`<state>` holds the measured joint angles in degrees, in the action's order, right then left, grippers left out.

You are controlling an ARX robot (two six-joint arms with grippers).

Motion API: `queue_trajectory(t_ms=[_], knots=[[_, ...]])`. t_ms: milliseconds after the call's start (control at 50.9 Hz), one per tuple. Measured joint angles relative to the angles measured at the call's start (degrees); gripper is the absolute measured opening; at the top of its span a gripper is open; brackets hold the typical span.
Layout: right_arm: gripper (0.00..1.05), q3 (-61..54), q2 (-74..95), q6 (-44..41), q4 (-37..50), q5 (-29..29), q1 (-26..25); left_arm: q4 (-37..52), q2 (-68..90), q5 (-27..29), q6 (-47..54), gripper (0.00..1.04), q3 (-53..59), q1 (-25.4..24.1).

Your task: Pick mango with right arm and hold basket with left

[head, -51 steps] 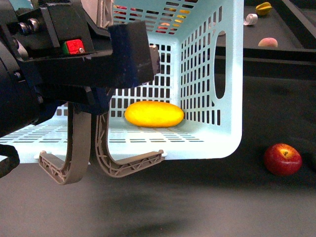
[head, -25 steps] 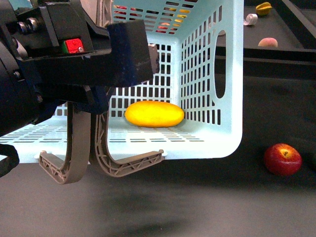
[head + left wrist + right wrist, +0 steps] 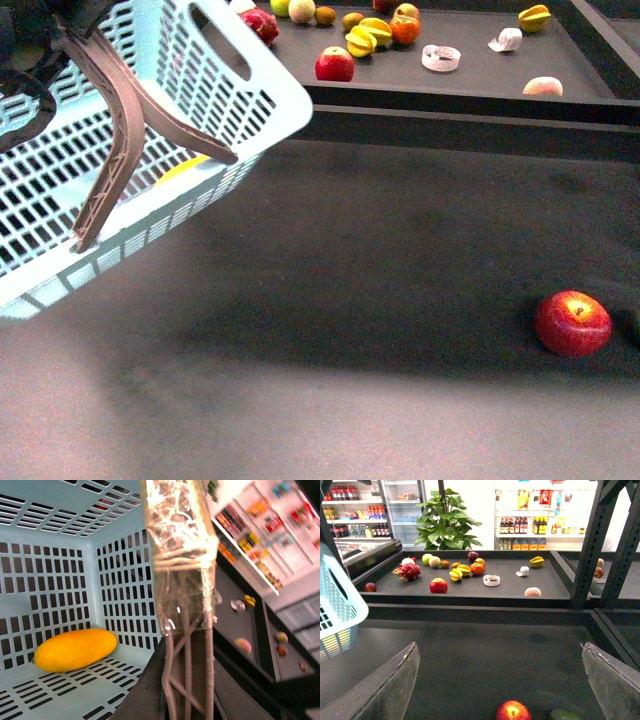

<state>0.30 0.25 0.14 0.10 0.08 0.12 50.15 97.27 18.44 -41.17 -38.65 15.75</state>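
One smooth yellow-orange oval mango [image 3: 75, 650] lies on its side on the slatted floor of a pale blue plastic basket [image 3: 60, 200], close to a back corner where two perforated walls meet. Its skin is even and glossy, deeper orange toward one end, with no marks. From the front, only a sliver of yellow shows through the basket's slots, and the basket sits tilted at the far left of the scene, above a dark grey table [image 3: 400, 300], with the left gripper's brown ribbed fingers gripping its wall.

Up close to the left wrist camera, the left gripper's fingers, wrapped in clear tape, fill the middle of the picture; they are plainly visible, closed on the basket and holding it up.

The right gripper [image 3: 502, 680] hangs over the table with its two dark flat jaws spread wide apart and nothing between them. Below it, on the table, rests a round red apple [image 3: 513, 711], well apart from the basket.

Beyond, a raised black tray [image 3: 460, 85] holds scattered fruit: another red apple, yellow star-shaped fruits, an orange, a pink dragon fruit. Behind stand a leafy green plant [image 3: 447, 525] and shop shelves of bottles; their labels are too small to read
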Motion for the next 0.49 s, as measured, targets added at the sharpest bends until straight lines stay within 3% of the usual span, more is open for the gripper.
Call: queue_trajectory(t_ms=[137, 491], knots=[[0.97, 0.0, 0.0, 0.0, 0.0, 0.0, 0.0, -6.1, 4.4, 3.5, -15.0, 0.10, -4.5, -4.9], [0.97, 0.0, 0.0, 0.0, 0.0, 0.0, 0.0, -10.2, 11.3, 4.5, -31.6, 0.10, -9.0, -8.1]])
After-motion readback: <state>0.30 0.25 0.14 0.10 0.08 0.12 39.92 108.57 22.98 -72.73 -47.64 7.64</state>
